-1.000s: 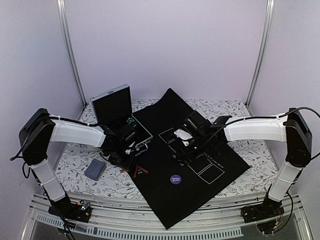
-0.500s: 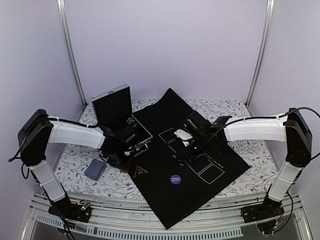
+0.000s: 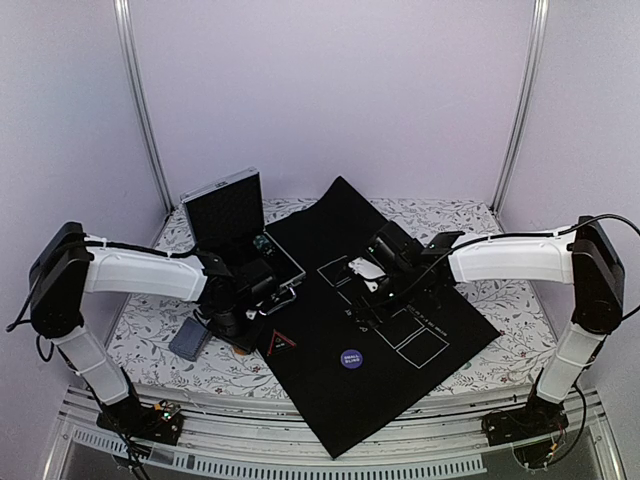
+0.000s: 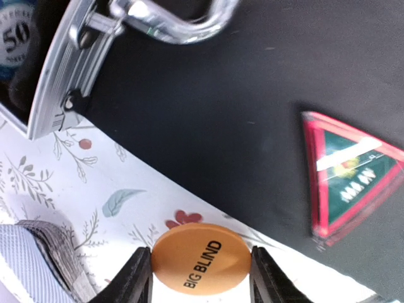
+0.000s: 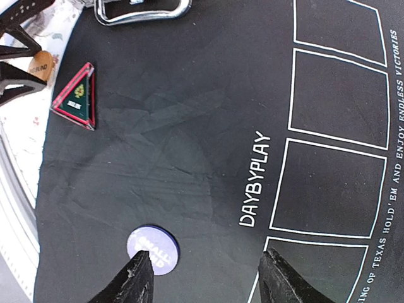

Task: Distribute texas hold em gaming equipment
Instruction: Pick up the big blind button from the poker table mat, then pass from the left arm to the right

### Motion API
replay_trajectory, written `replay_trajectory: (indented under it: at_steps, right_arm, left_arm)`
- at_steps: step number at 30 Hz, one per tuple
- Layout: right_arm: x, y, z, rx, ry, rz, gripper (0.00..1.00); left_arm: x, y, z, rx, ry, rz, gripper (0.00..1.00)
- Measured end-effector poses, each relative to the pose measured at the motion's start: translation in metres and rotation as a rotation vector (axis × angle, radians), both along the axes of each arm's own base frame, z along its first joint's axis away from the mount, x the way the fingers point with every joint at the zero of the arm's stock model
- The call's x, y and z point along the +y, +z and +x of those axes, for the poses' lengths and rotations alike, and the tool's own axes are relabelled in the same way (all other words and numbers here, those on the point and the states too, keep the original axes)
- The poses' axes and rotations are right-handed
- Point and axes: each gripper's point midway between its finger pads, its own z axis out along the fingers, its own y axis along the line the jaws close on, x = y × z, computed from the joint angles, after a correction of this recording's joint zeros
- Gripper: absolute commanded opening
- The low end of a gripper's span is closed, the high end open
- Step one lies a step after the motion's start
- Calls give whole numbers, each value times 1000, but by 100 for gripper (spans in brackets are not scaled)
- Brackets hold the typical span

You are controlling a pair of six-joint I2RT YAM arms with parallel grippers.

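My left gripper [image 4: 201, 273] is shut on the orange BIG BLIND button [image 4: 202, 259], low over the flowered cloth at the black mat's left edge; it also shows in the top view [image 3: 243, 322]. A red-edged dark green triangle [image 4: 350, 186] lies on the mat just to its right and shows in the top view [image 3: 281, 342] and the right wrist view [image 5: 76, 98]. The purple SMALL BLIND button [image 3: 351, 358] lies on the mat's near part. My right gripper [image 5: 205, 278] is open and empty above the mat, the purple button [image 5: 153, 250] by its left finger. The grey-blue card deck [image 3: 189, 340] lies left of my left gripper.
The silver case [image 3: 235, 215] stands open at the back left, its rim [image 4: 57, 82] and handle [image 4: 170, 19] close to my left gripper; a chip marked 50 [image 4: 14, 38] lies inside. The black mat [image 3: 340, 240] with white rectangles covers the middle. Metal posts and walls enclose the table.
My left gripper has moved from the case's front down and toward the near left, to the cloth at the mat's edge. The right arm has hardly moved.
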Motion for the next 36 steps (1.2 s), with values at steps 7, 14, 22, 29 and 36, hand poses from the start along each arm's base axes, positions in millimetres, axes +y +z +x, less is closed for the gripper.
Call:
replay_trajectory:
  at_steps: [7, 14, 22, 29, 36]
  right_arm:
    - [-1, 12, 8, 30, -22, 79, 59]
    - [-4, 38, 18, 103, -51, 257, 59]
    - [16, 75, 18, 191, -15, 483, 55]
    - [42, 102, 5, 315, 59, 682, 49]
    - [55, 86, -2, 435, 61, 719, 48]
  left_arm:
    - [-23, 22, 3, -61, -87, -39, 48]
    - [-58, 50, 8, -143, -207, -81, 47]
    - [-116, 90, 3, -273, -393, -168, 48]
    - [-145, 110, -1, -366, -504, -205, 48]
    - [-154, 123, 7, -437, -531, -207, 48]
